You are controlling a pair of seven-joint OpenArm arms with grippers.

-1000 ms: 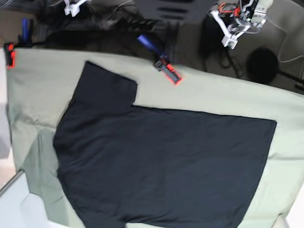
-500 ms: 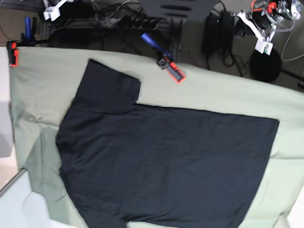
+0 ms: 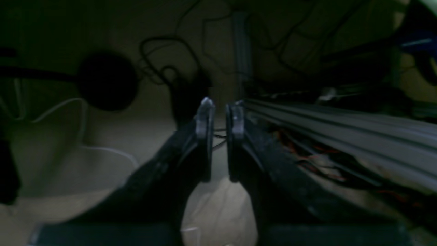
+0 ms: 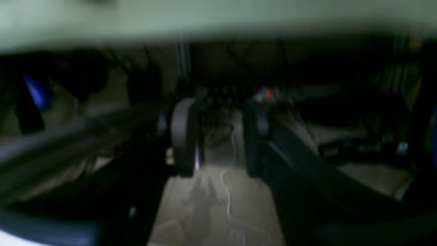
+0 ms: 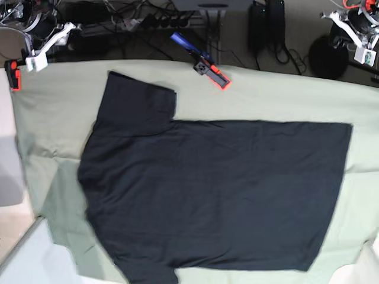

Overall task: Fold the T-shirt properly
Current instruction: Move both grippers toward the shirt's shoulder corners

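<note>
The black T-shirt (image 5: 213, 189) lies flat on the pale green sheet (image 5: 272, 97), with one short sleeve (image 5: 139, 103) pointing to the back left. No gripper touches it. My left gripper (image 5: 361, 50) hangs off the table at the back right. In the left wrist view the left gripper (image 3: 220, 109) shows only a narrow gap between its fingers, with floor behind and nothing held. My right gripper (image 5: 44, 53) hovers at the back left corner. Seen from the right wrist, the right gripper (image 4: 218, 112) stands open and empty.
A red and blue clamp (image 5: 207, 66) grips the sheet's back edge, and a red clamp (image 5: 13, 74) sits at its left corner. A round black disc (image 5: 325, 56) rests on the floor beyond, also dim in the left wrist view as the disc (image 3: 107, 82). Cables and a black box (image 5: 266, 26) lie behind the table.
The left gripper has drawn further right, and the right gripper has come up and left at the back left corner. The base picture has shifted slightly. The T-shirt keeps its shape.
</note>
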